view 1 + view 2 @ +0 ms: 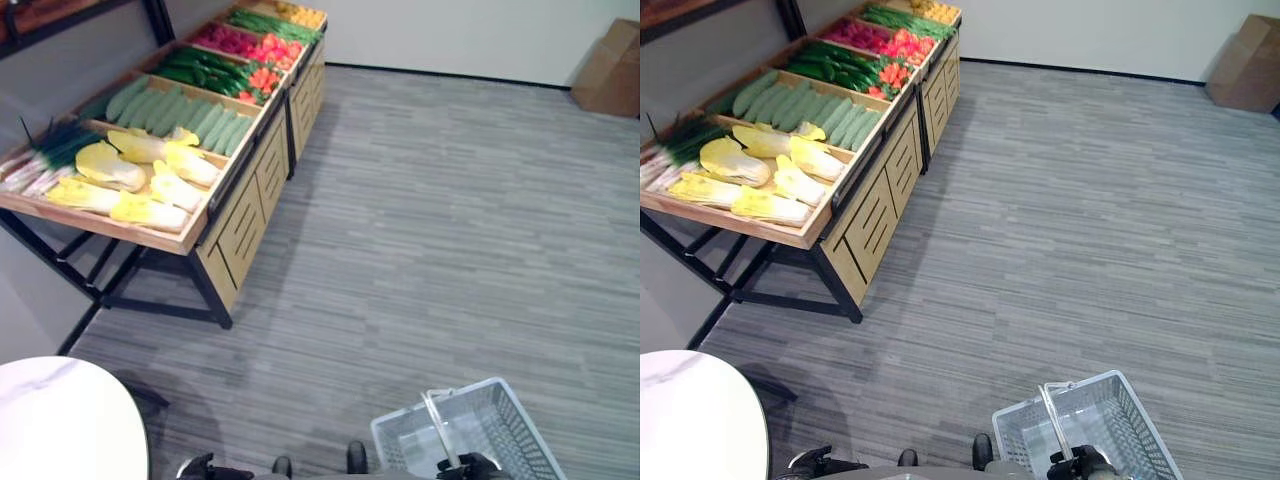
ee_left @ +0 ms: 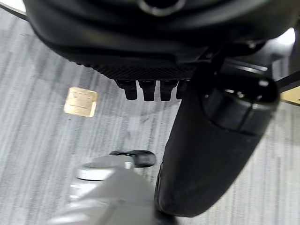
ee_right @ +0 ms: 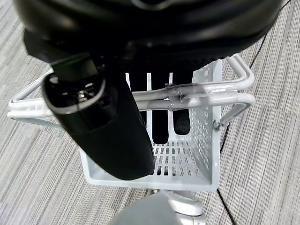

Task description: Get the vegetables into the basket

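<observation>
Right hand (image 3: 140, 117) is hooked round the white handle (image 3: 197, 96) of the basket (image 1: 500, 425), fingers curled under it w/ the thumb out front, so it's carrying the thing down at the robot's right side, just above the grey floor (image 1: 450, 220). Basket looks empty inside. Left hand (image 2: 154, 70) hangs low on the other side, fingers spread open, nothing in it afaict. Veg is well away, on the wooden stand (image 1: 240, 215) up front-left: yellow-white cabbages (image 1: 130, 175) in the nearest bin w/ green onions (image 1: 50, 150) beside them, then pale green gourds (image 1: 185, 112), cucumbers (image 1: 200, 68), red peppers (image 1: 265, 78) further back. White round table (image 1: 60, 420) near the left hand, cardboard box (image 1: 610, 70) in the far corner.
</observation>
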